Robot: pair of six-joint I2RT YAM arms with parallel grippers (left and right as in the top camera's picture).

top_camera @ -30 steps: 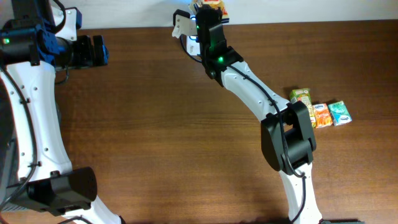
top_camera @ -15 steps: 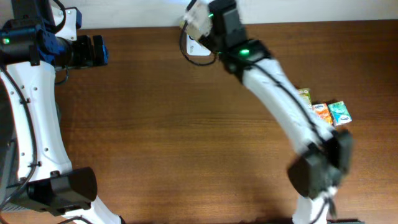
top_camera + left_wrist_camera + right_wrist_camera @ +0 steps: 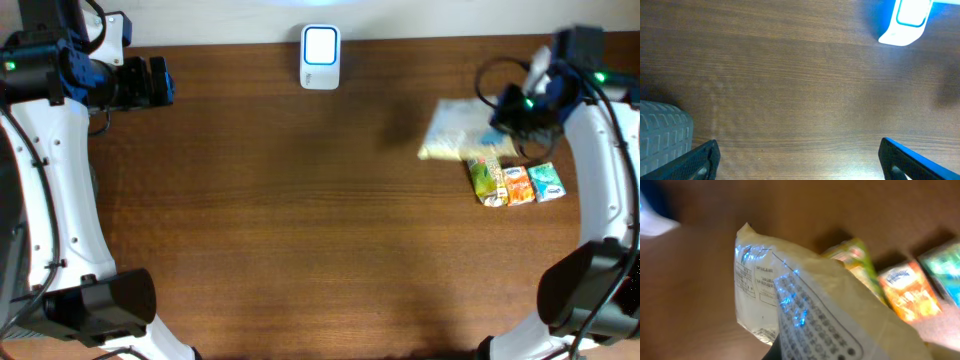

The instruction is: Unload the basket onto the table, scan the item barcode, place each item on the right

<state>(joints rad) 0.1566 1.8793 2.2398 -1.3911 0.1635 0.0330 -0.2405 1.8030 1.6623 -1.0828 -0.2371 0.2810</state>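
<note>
Packet [image 3: 462,130] of pale plastic hangs pinched by one edge in the clamped right gripper [image 3: 512,108] at the table's 3 o'clock, its printed panel (the text too blurred to read) free to face a reader. The lit white barcode scanner [image 3: 320,58] stands at 12 o'clock, well apart, so no scan looks possible from here. A row of small soft packets [image 3: 516,185] lies just beside the packet, toward 4 o'clock. The left gripper [image 3: 155,82], jaws spread and empty, idles at 10 o'clock, out of the way.
</note>
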